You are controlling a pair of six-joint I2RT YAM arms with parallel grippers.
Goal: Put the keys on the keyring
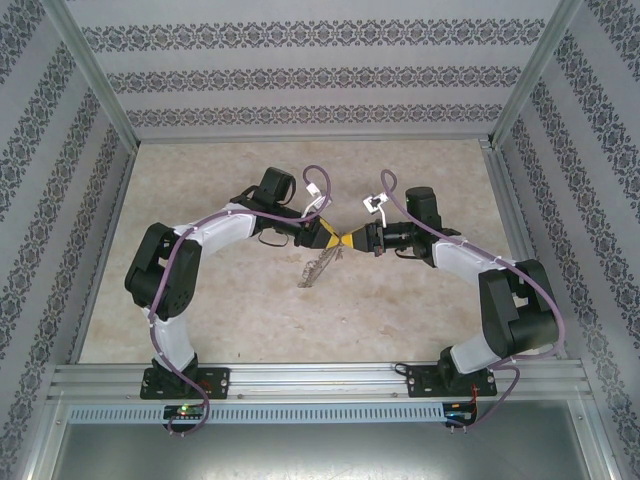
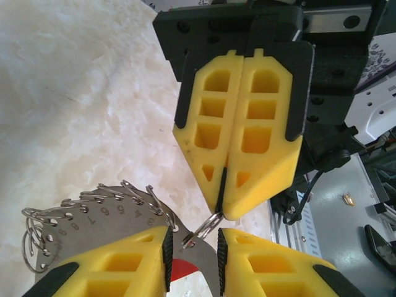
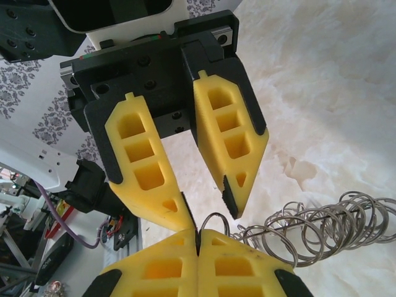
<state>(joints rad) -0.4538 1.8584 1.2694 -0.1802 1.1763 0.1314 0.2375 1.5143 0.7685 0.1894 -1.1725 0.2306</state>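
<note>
Above the middle of the pale marbled surface [image 1: 400, 330], both arms are meeting tip to tip. Bare room is lying open all round them, out to the patterned walls [image 1: 300, 100] and the metal rail [image 1: 320, 378] at the near edge.

The right gripper [image 1: 353, 241] is pressing its jaws together on a small ring [image 2: 209, 226], which is poking out of the tips toward the left gripper [image 1: 335, 240]. The left gripper's jaws are standing apart, one on each side of that ring.

The keyring [image 1: 318, 268] is hanging under the meeting point, its long axis slanting from the jaws toward the near left. Whether its low end is touching the surface cannot be told.

The left wrist camera is giving it as a curved grey piece stamped with numbers and fringed with wire loops, passing behind one of the left gripper's fingers [image 2: 124, 263]. The key's red head [image 2: 180, 271] is sitting in the gap between those fingers. Its blade is hidden, so its pointing cannot be told.

The right wrist camera is showing the loops as open round rings, trailing in a row away from the closed tips.
</note>
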